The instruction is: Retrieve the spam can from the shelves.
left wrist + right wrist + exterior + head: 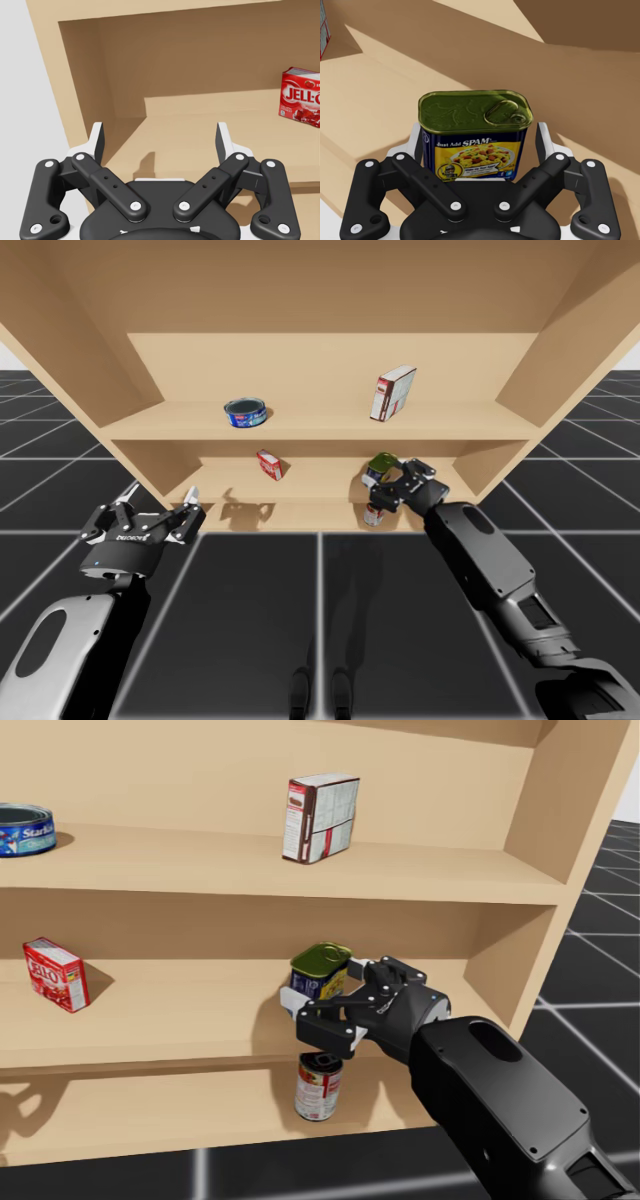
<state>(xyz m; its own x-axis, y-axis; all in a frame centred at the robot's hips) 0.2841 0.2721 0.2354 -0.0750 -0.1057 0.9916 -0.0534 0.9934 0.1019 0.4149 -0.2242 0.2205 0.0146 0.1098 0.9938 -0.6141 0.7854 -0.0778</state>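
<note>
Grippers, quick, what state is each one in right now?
Left gripper: open, holding nothing.
Right gripper: open, with the rectangular blue can between its fingers, not clamped.

Flat can [245, 412] left on upper shelf [320, 426], big box [392, 392] right, small box [269, 464] left on middle shelf [180, 1010], oblong can [320, 970] right, upright can [318, 1087] below it
</note>
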